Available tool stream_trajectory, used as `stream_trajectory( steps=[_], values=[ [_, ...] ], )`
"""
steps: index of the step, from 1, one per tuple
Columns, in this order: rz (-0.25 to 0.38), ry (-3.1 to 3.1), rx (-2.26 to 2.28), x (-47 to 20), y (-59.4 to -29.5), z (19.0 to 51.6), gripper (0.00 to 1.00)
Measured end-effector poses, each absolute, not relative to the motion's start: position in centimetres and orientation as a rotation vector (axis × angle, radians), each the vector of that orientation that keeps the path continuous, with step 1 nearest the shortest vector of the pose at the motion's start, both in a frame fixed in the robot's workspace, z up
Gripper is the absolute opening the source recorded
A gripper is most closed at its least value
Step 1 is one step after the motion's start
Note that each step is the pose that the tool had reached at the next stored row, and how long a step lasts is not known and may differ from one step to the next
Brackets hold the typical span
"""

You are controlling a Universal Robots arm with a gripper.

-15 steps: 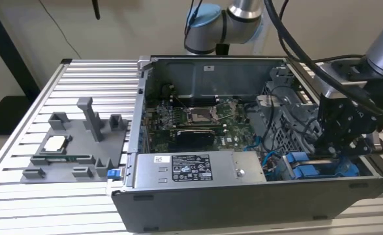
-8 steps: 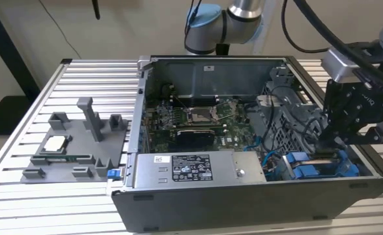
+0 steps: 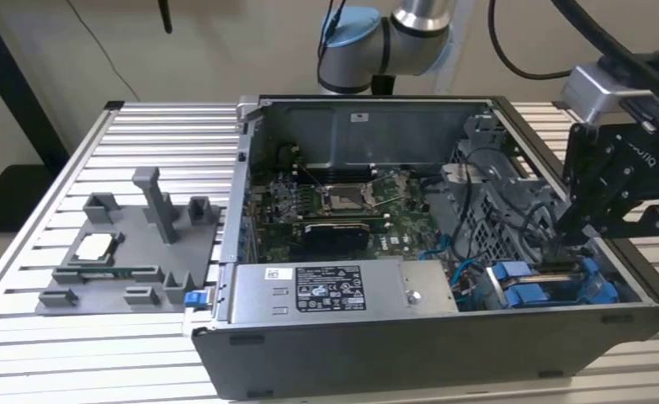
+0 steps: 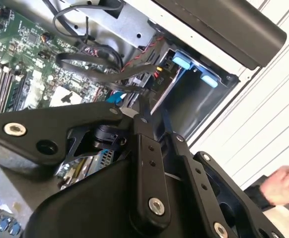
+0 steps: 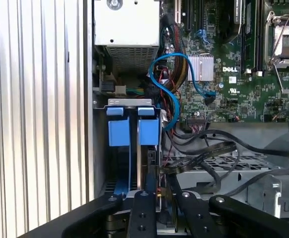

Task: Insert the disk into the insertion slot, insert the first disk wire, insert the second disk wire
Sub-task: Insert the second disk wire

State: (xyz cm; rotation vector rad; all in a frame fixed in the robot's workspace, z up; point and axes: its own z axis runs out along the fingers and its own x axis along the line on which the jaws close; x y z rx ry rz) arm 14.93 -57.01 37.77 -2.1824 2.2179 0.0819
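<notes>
The disk [image 3: 555, 271] stands on edge inside the insertion slot [image 3: 605, 291], a dark metal bay with blue fittings at the open case's near corner, on the exterior view's right. In the first wrist view the disk [image 5: 147, 158] shows as a thin grey edge behind two blue tabs [image 5: 118, 132]. My black gripper [image 3: 566, 244] reaches down onto the disk's end. Its fingers [image 5: 145, 198] close together around a black disk wire [image 5: 204, 156] with red and yellow strands. In the second wrist view the gripper [image 4: 152, 111] meets the flat black disk wire [image 4: 100, 64] beside the slot [image 4: 196, 101].
A grey power-supply box [image 3: 329, 290] with a white sticker lies along the case front. The motherboard [image 3: 341, 206] fills the case floor. A blue cable [image 5: 172, 74] loops near the bay. A grey fixture tray [image 3: 127, 252] sits on the slatted table. A person's hand [image 4: 283, 184] is outside the case.
</notes>
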Motion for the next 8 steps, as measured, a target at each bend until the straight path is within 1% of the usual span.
stream_trajectory(
  steps=[8],
  values=[
    [0.082,2.218,-2.182,14.92,-57.01,37.98,0.24]
  ],
)
